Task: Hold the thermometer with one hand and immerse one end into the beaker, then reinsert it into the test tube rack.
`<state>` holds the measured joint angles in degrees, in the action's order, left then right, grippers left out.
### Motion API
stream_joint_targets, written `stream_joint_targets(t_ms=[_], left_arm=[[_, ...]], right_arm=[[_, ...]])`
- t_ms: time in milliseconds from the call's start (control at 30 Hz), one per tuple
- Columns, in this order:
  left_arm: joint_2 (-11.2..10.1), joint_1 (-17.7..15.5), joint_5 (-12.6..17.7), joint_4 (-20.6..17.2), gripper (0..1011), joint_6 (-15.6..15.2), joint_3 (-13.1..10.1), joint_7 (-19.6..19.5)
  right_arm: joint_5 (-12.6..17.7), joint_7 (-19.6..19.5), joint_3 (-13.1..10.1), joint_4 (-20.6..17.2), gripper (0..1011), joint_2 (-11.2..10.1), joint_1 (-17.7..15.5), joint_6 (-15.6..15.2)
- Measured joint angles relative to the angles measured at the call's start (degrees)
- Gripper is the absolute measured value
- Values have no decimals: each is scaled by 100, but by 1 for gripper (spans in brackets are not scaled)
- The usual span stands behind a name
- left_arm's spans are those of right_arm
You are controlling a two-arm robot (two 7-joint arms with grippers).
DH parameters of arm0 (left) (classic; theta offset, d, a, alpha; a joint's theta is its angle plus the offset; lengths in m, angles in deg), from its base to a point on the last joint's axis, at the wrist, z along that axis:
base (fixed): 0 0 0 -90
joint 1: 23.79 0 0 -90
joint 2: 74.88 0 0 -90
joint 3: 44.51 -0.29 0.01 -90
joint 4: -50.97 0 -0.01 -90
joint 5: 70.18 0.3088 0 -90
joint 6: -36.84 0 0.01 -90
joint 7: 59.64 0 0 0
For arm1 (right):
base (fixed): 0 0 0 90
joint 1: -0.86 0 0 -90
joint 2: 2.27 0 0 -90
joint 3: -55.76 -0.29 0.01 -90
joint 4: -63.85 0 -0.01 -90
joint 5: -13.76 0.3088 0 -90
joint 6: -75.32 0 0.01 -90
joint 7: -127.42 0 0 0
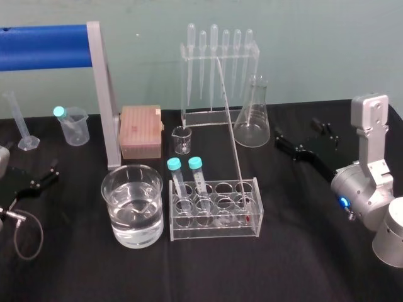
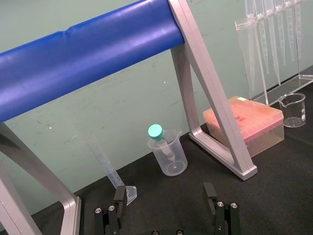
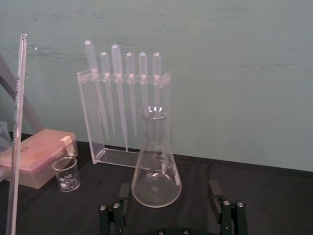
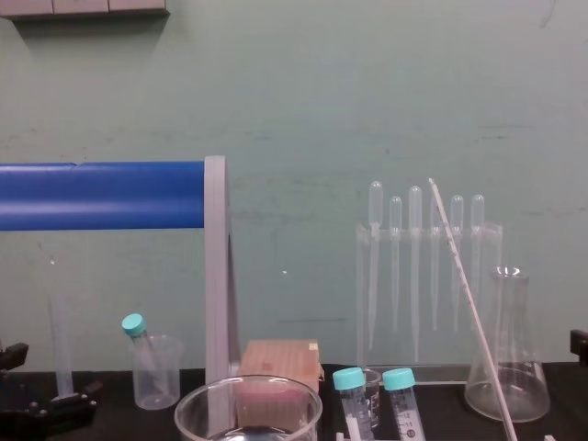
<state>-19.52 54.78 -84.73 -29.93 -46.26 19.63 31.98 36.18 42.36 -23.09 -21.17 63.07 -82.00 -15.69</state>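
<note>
Note fingers spread, holding nothing, on right gripper (image 3: 169, 190), facing conical flask (image 3: 155, 147). Same on left gripper (image 2: 165, 195), parked at far left. Find thermometer (image 1: 232, 138) leaning in test tube rack (image 1: 214, 234), red tip down, just beside water-filled beaker (image 1: 114, 214). Judged: no step done; grasp, dip and reinsertion all outstanding.

Silver-grey arm (image 1: 370, 126), black right claw (image 1: 296, 130), blue light (image 1: 343, 202)

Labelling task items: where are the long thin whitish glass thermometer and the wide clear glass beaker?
Long thin whitish glass thermometer (image 1: 230, 126), head view, middle of its shaft.
Wide clear glass beaker (image 1: 135, 226), head view, its front wall.
</note>
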Motion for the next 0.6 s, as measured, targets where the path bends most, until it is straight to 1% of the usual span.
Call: stream_joint_targets(t_ms=[600], left_arm=[[0,0,0,0,1008,0,0,0]], right_arm=[[8,-8,6,-26,1003,-18,-3,11]])
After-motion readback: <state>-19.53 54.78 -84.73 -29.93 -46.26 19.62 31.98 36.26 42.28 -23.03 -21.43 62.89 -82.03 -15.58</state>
